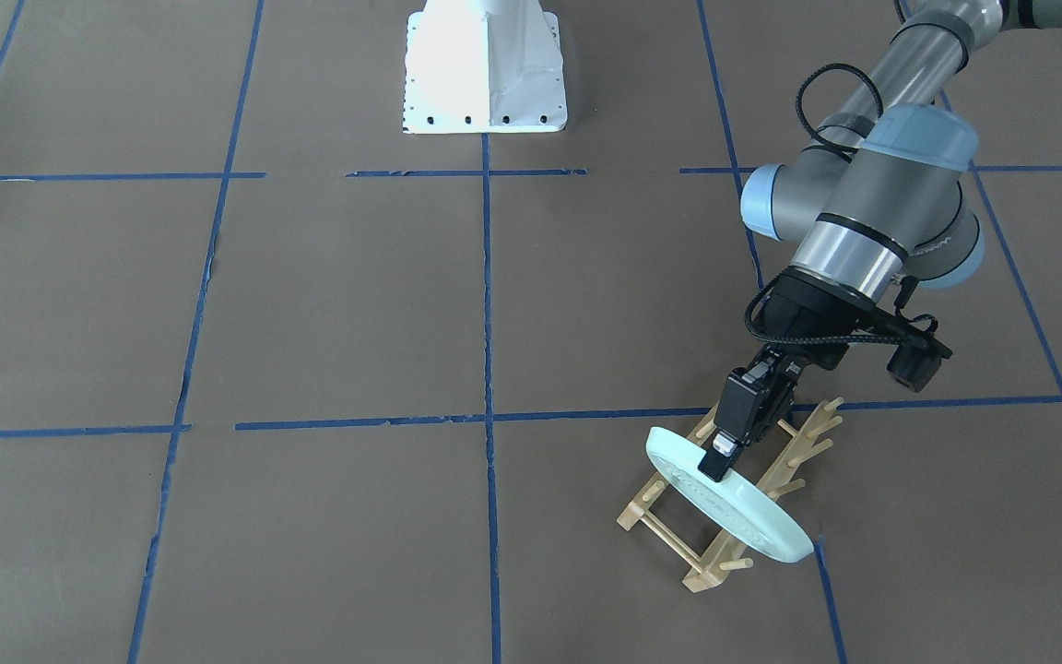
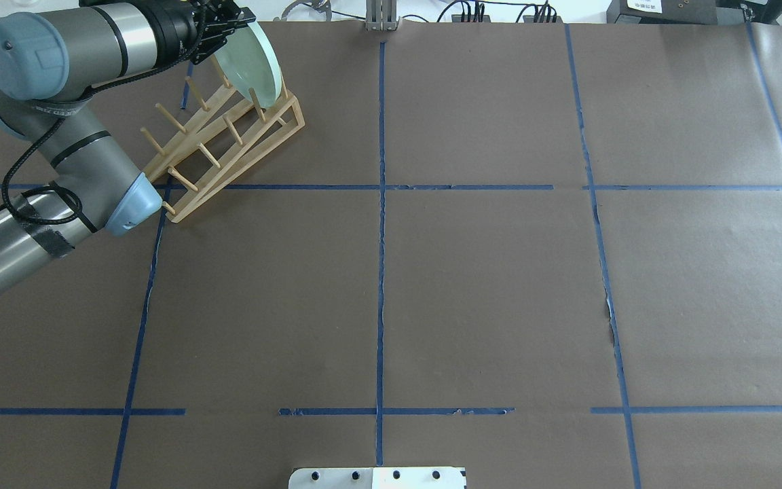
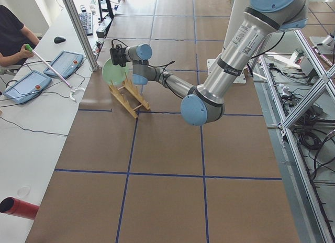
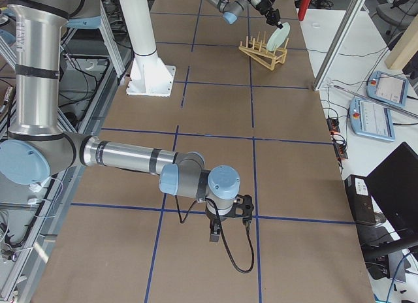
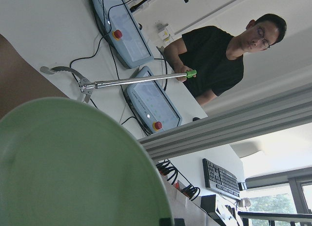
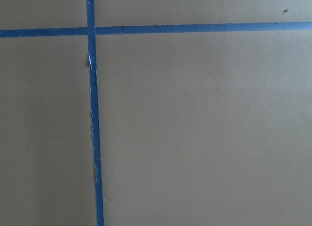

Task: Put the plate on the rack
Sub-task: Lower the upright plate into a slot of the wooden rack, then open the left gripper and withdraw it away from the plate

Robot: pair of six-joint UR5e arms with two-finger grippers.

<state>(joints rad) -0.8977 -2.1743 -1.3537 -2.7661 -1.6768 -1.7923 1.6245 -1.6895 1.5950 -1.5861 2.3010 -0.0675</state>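
The pale mint-green plate (image 1: 752,512) stands tilted on edge across the light-wood rack (image 1: 702,567), among the pegs at the rack's end farthest from the robot. My left gripper (image 1: 720,461) is shut on the plate's upper rim. The overhead view shows the plate (image 2: 255,64) over the far end of the rack (image 2: 228,163), with my left gripper (image 2: 231,20) above it. The plate (image 5: 73,162) fills the lower left wrist view. I cannot tell if its lower edge rests on the rails. My right gripper (image 4: 214,236) hangs low over the table far from the rack; I cannot tell its state.
The white robot base (image 1: 485,74) stands mid-table. An operator (image 5: 219,65) sits beyond the table edge near the rack, holding a long grabber stick (image 5: 131,80) beside two teach pendants (image 3: 63,62). A red cylinder (image 3: 18,207) lies off the table's side.
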